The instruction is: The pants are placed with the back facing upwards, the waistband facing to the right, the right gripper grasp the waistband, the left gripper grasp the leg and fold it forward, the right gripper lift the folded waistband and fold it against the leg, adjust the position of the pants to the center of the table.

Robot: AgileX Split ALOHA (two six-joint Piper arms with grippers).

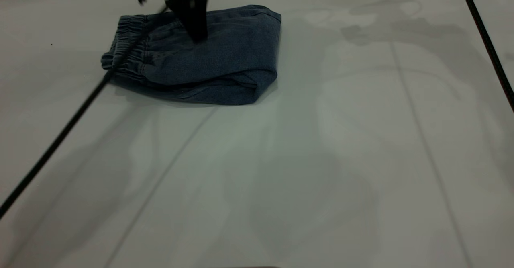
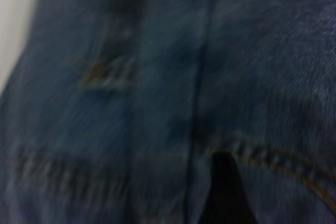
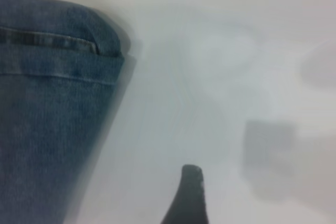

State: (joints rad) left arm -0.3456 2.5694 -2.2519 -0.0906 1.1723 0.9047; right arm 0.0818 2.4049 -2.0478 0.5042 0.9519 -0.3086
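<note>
A folded bundle of blue denim pants (image 1: 196, 59) lay on a large pale desk (image 1: 321, 159), close to its far edge and toward the far left corner, well away from the middle. The elastic waistband (image 1: 128, 45) sat on top at the bundle's left end, with the rounded fold at its right end. A black left hand (image 1: 192, 13) came down from above the far edge and pressed on the upper layer of denim; whether its fingers were spread or pinching cloth could not be told, since the left wrist view showed only blurred denim and stitching very near. The right hand (image 3: 188, 198) was out of the exterior view; its wrist view showed one dark fingertip above bare desk beside the bundle's edge, apart from the cloth, and its opening could not be judged. Both folds looked finished, so the step in hand was likely shifting the bundle toward the desk's centre. Doing that well would mean pressing flat and dragging slowly, so the layers slide together without unfolding.
</note>
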